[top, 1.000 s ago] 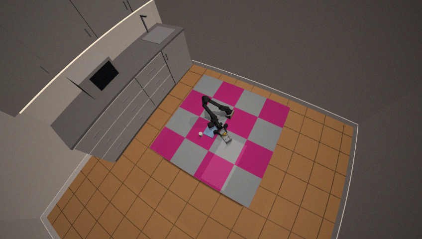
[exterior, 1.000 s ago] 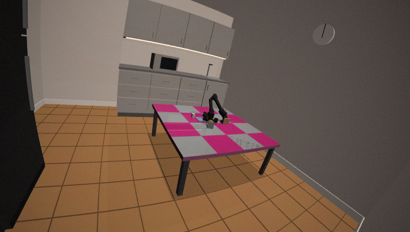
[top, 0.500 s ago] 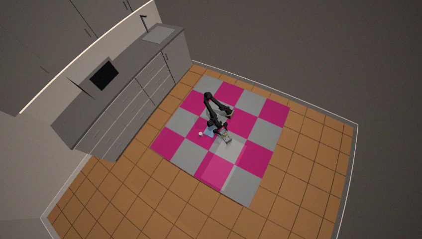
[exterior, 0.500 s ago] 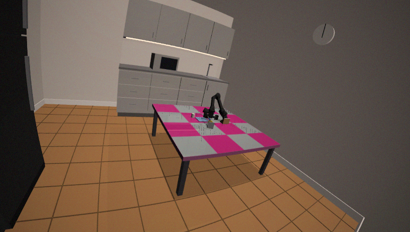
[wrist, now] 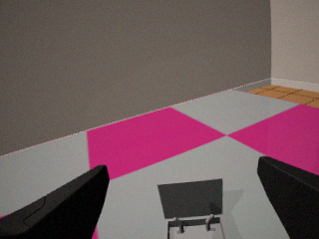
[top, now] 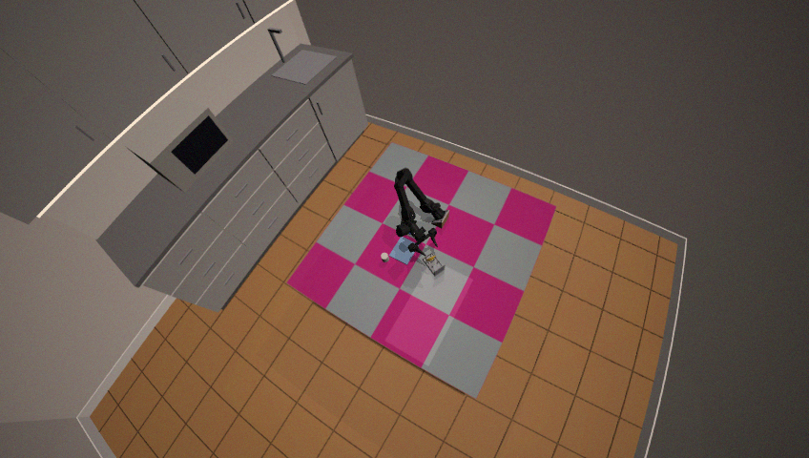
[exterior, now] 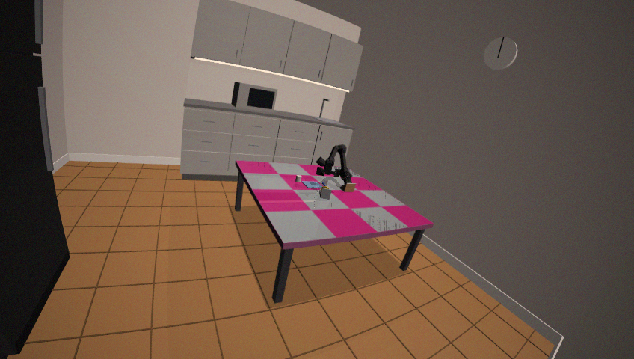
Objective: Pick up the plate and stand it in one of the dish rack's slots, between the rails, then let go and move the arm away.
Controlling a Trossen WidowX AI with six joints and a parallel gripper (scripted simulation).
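Yellow plate is in the grey dish rack, near its 11 o'clock end when I look from the top. It is too small in my pictures, so I cannot tell exactly which slot has it, nor how straight it stands.

My claw is released, with its two fingers wide apart and nothing between them. From the top, I see it near the plate, toward 11 o'clock. In the exterior view it hangs above the table, at 12 o'clock from the rack. My wrist camera shows the rack's upright panel at 6 o'clock, in the gap between the black fingers.

Also from the top, a light blue square sheet lies flat at 10 o'clock from the rack, and a small white cup is just beside this sheet, at 8 o'clock from it. The black arm bends high and comes down toward the rack. The table has pink and grey squares, and beyond it, toward 10 o'clock, a microwave is on the kitchen counter.
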